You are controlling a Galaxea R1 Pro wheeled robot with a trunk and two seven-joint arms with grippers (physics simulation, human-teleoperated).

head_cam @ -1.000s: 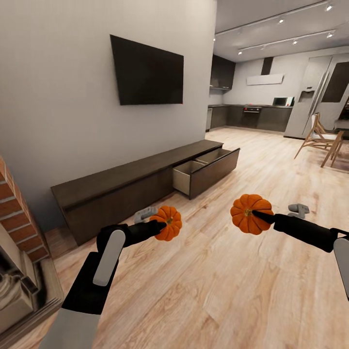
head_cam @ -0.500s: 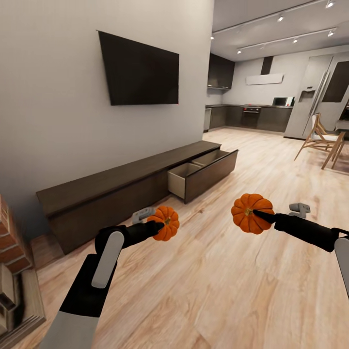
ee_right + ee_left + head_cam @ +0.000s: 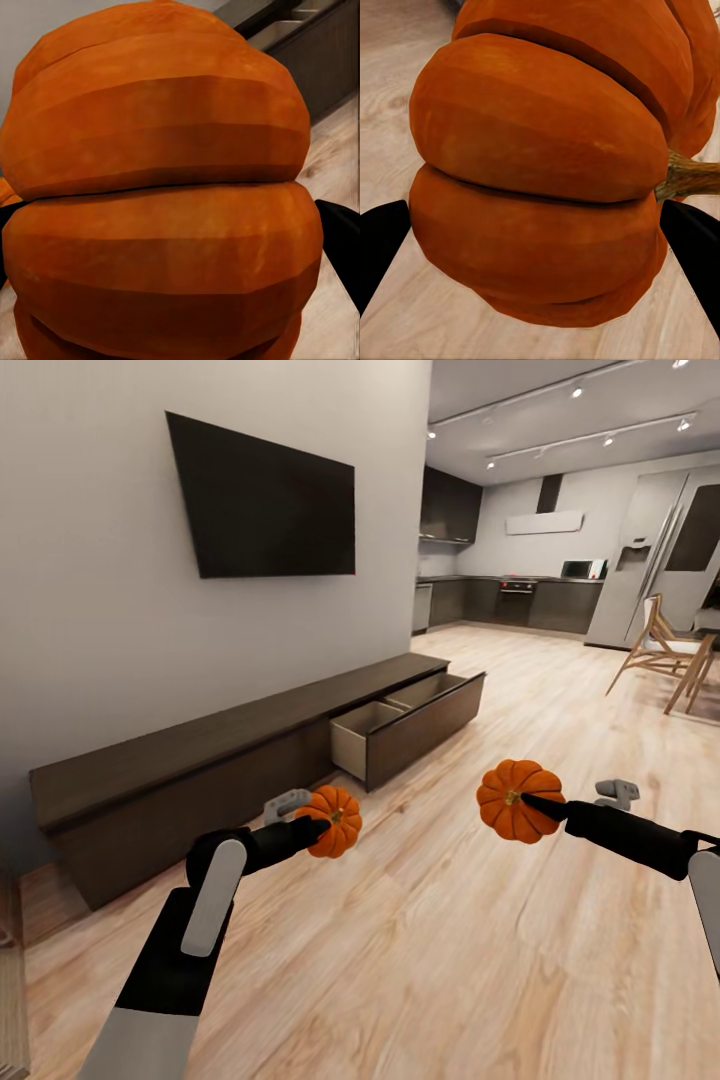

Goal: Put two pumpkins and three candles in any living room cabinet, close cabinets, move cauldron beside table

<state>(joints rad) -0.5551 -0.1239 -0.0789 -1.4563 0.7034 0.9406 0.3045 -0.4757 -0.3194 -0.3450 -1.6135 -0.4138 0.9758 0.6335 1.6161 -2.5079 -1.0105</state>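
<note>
1. Near the cabinet (image 3: 240, 770), a long low dark-brown unit under a wall television (image 3: 262, 503), the robot stands on pale wood floor with 1 pumpkin in each gripper.
2. The left gripper (image 3: 322, 826) is clamped on the left pumpkin (image 3: 333, 822), which hangs in the air nearer the cabinet, in front of its closed part.
3. The right gripper (image 3: 528, 801) is clamped on the right pumpkin (image 3: 514, 800), held in the air farther out from the cabinet.
4. The cabinet's open drawer (image 3: 405, 716) stands pulled out, pale inside, and looks empty.
5. Each pumpkin appears small, rigid and ribbed, probably light. Smooth rounded skin could let it slip or roll.
6. In the left wrist view the black fingers (image 3: 382, 244) press the stem-end top and the underside of the pumpkin (image 3: 540, 172), across its shorter height; that looks the surest hold, not the thin stem (image 3: 690, 176).
</note>
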